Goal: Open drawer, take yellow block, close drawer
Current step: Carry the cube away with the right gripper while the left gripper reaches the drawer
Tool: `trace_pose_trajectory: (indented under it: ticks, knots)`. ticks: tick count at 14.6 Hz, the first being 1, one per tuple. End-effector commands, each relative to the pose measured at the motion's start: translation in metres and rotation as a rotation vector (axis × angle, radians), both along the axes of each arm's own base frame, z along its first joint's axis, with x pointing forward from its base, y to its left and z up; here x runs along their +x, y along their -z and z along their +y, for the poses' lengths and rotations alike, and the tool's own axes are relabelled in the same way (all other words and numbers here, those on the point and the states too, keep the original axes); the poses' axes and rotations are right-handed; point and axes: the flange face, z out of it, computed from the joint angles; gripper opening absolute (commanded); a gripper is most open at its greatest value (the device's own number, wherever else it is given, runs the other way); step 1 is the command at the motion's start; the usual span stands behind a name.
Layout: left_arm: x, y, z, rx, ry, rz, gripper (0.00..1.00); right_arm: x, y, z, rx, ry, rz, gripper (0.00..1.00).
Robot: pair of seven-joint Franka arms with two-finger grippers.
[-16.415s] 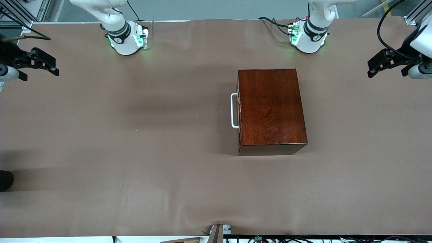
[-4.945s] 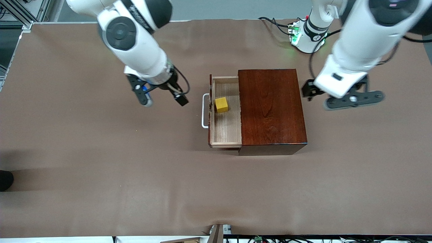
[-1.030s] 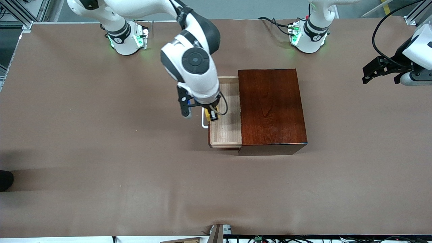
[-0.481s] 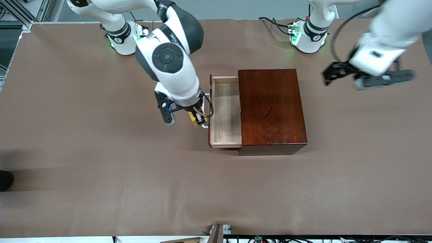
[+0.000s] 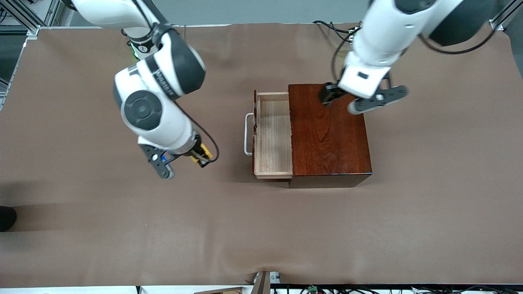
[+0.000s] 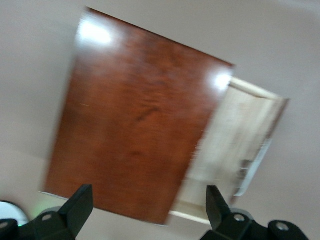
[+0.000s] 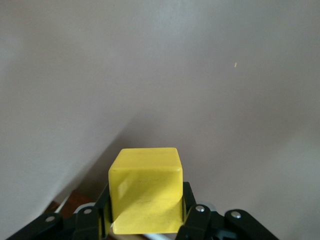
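The right gripper (image 5: 182,161) hangs over bare brown table covering (image 5: 122,228), toward the right arm's end from the box, its fingers clamped on the small bright yellow cube-shaped block (image 7: 146,189); in the right wrist view the yellow block fills the gap between the pads. Farther from the front camera stands the glossy dark reddish-brown wooden box (image 5: 329,130). Its drawer (image 5: 273,136), a sliding tray of pale wood with a white U-shaped handle (image 5: 246,134), is pulled out toward the right arm's end and shows nothing inside. Over the box's top, at the edge farthest from the front camera, hovers the left gripper (image 5: 361,100), fingers spread wide with nothing between them, as the left wrist view shows.

The take-out step looks done, so what remains is probably setting the yellow block on the table and closing the drawer. That calls for a push on the drawer's front, square along its slide, while the box is kept from shifting; the left gripper seems on its way to give that push.
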Motion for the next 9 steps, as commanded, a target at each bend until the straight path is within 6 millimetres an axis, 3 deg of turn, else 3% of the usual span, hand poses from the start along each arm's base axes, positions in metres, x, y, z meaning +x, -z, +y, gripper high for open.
trace_pose_trajectory:
  ticks: [1,3,9]
  knots:
    - [0.022,0.017,-0.053,-0.109,-0.112,0.009,1.00,-0.011,-0.002,-0.049,0.006,-0.100,0.028,0.00]
    - [0.024,0.035,-0.086,-0.153,-0.152,-0.011,1.00,-0.007,0.008,-0.079,0.013,-0.141,0.052,0.00]
    - [0.012,0.092,-0.181,-0.185,-0.340,-0.087,1.00,-0.007,0.025,-0.143,0.052,-0.316,0.086,0.00]
